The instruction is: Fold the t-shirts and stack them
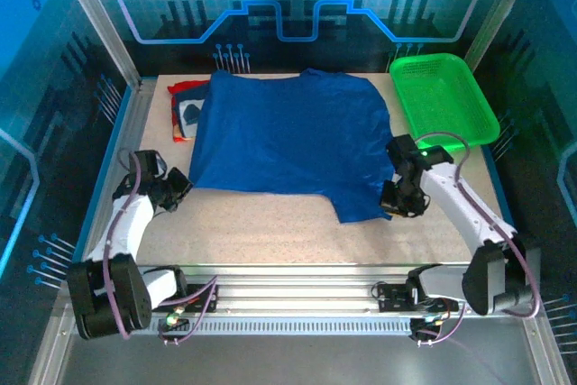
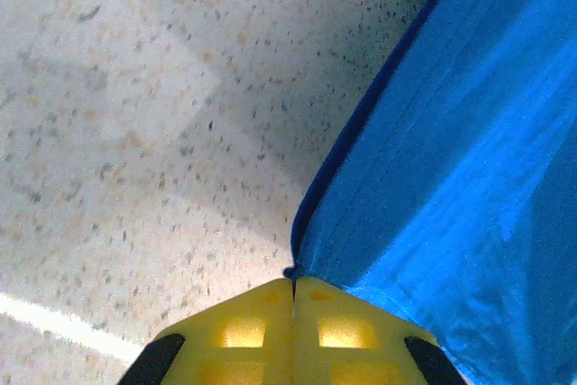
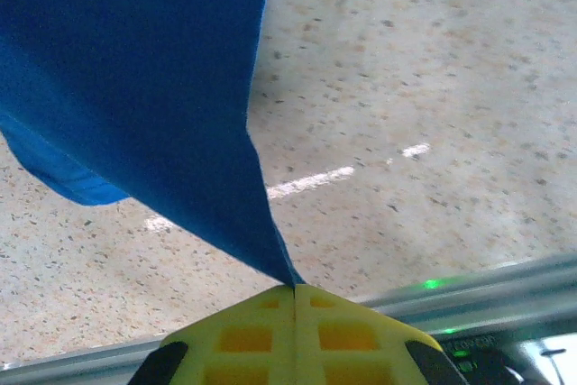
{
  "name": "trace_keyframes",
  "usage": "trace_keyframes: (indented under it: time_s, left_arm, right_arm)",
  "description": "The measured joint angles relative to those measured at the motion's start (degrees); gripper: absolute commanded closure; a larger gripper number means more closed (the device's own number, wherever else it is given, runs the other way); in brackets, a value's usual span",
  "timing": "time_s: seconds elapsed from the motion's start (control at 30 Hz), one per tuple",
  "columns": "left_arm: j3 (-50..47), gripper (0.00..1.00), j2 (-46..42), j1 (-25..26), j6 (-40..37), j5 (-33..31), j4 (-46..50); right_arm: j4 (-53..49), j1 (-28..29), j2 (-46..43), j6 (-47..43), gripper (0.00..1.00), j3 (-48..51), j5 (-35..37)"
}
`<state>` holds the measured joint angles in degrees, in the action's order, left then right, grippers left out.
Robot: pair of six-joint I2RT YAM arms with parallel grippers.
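Garment status: blue t-shirt (image 1: 288,142) lies spread across the table (image 1: 270,232), overlapping other shirts (image 1: 185,101) at rear left. Left gripper (image 2: 293,284) pinches its near-left corner; right gripper (image 3: 295,288) pinches its near-right corner, raised off the surface.

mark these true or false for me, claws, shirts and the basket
1. The left claw is shut on a corner of the royal blue cloth t-shirt. True.
2. The right claw hangs open and empty. False: it is shut on the blue t-shirt's near-right corner.
3. The green plastic mesh basket stands at the table's far right. True.
4. The blue t-shirt lies inside the basket. False: it is spread on the speckled table, beside the basket.
5. A red cloth t-shirt lies at the far left. True.
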<state>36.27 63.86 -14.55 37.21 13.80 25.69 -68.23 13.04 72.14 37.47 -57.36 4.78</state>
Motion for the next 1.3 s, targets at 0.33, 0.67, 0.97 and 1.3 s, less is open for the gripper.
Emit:
trace_keyframes:
  time_s: [0.33,0.67,0.97,1.3]
  left_arm:
    - [-1.62,1.00,-12.76,3.02,4.04,-2.01,10.69]
    - [-2.43,1.00,-22.14,9.90,10.88,-4.92,21.86]
    - [-2.25,1.00,-20.57,10.23,12.44,-8.15,26.93]
    - [3.50,1.00,-5.75,10.23,10.23,-8.66,20.65]
  right_arm:
    - [-8.09,-3.87,-7.10,0.48,1.00,-1.03,3.74]
    - [-14.29,-4.61,-11.72,1.77,1.00,-1.49,5.51]
    - [-14.47,-4.61,-10.78,2.14,1.00,-1.90,5.73]
    - [-6.34,-5.38,1.86,-0.72,1.00,-5.95,5.79]
